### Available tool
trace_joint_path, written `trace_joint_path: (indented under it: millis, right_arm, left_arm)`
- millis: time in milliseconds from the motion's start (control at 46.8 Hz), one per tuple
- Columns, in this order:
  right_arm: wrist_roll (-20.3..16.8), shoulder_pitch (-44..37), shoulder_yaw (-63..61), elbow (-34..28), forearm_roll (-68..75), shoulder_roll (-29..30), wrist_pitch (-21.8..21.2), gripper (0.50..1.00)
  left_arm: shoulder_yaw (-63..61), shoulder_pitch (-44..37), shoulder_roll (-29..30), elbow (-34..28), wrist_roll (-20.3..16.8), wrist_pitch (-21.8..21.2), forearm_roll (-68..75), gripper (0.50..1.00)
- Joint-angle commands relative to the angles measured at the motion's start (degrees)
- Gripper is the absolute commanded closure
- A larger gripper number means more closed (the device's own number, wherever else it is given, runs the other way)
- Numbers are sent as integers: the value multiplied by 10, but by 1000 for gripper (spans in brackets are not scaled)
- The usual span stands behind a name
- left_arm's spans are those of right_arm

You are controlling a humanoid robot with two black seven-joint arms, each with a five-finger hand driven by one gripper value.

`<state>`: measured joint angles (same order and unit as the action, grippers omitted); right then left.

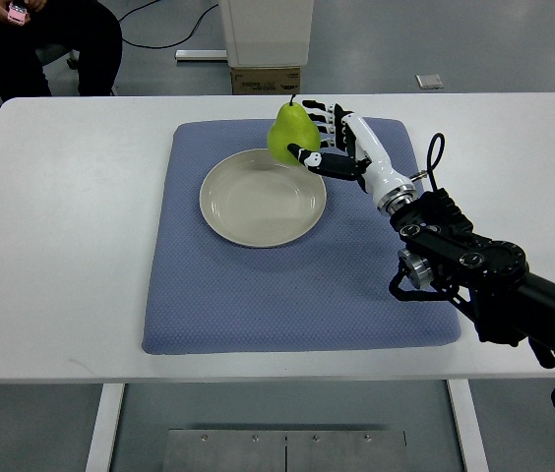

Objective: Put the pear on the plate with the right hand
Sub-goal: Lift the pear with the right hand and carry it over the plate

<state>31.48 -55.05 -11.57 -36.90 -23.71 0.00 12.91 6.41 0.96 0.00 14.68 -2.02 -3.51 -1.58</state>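
Right hand (319, 138) grasps the pear (290, 133), upright, at the plate's (220, 202) far rim, over the mat (258, 295). Advice: shift the pear toward plate centre, lower until seated, then let go, or it may topple. Count: one pear, one plate, one mat, on one table (61, 246).

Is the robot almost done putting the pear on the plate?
Almost. Done: the right hand has its fingers around the green pear, upright at the far rim of the plate. In hand: getting it over the plate; whether it already touches the rim is unclear. Left: set the pear down on the empty plate and let go.
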Motion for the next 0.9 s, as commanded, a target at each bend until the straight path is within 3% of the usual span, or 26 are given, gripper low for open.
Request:
trace_joint_path:
  millis: [0,876]
  right_arm:
    - [0,3,1,-5,0,0,0,1000]
    - [2,30,44,-22,-1,0,-1,1000]
  left_arm:
    - [0,0,0,0,0,0,0,500]
    - [0,0,0,0,0,0,0,500]
